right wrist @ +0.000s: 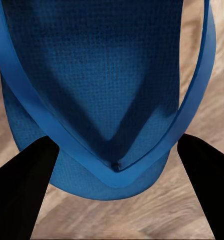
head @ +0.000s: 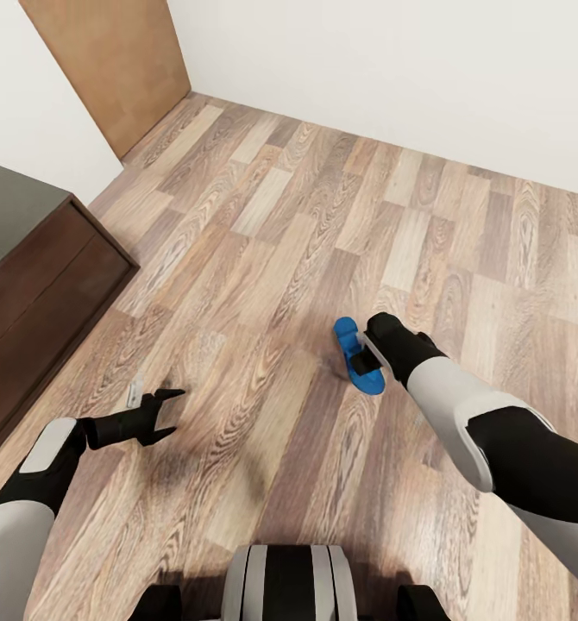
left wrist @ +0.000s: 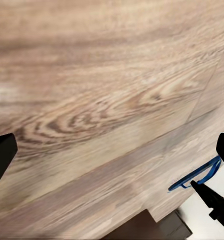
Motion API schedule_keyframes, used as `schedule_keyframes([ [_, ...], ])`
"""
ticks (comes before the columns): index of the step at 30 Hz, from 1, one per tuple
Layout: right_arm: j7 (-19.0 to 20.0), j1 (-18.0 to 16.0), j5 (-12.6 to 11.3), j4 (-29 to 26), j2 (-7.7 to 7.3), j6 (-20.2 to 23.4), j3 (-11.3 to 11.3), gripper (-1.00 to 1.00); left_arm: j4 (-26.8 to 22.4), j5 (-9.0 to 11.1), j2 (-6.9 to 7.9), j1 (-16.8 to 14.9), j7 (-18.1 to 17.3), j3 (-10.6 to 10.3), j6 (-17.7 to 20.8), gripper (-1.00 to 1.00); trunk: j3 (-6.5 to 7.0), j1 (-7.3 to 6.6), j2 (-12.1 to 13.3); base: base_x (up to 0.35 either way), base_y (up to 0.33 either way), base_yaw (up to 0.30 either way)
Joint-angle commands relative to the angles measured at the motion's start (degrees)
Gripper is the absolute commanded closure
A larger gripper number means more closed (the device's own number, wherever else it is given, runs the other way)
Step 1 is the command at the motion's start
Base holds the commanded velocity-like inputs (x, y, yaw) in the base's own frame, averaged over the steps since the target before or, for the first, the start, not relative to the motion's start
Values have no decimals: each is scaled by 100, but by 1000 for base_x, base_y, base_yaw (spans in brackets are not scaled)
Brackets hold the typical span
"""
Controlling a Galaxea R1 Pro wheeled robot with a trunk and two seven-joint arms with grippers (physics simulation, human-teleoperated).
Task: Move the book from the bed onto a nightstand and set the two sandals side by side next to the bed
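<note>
Closed light-brown wooden door (head: 116,65) in the far corner.

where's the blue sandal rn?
Head view: the blue sandal is held above the wood floor, right of centre, by the right pincer.

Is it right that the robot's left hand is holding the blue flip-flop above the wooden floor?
Not quite. It is the right gripper holding the blue flip-flop above the wooden floor, as the head view shows. The left gripper hangs apart from it, over bare planks.
</note>
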Motion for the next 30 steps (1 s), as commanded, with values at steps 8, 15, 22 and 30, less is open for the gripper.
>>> schedule_keyframes([
  [8, 77, 24, -36, 325, -361, -7, -411, 100, 139, -205, 144, 162, -332, -611, -1, -100, 175, -21, 10, 0, 0, 0],
  [15, 394, 75, -624, 360, -663, -43, -759, 100, 173, -404, 159, 309, -697, -802, -22, -100, 330, -39, 19, 0, 0, 0],
  [22, 1313, 322, -1970, 372, -1031, -335, -866, 100, 175, -902, 164, 475, -1327, -845, -44, -100, 485, -57, 28, 0, 0, 0],
  [30, 2561, 1220, -2424, 412, -1198, -1492, -875, 100, 171, -1972, 166, 892, -2651, -846, -214, -100, 662, -78, 39, 0, 0, 0],
])
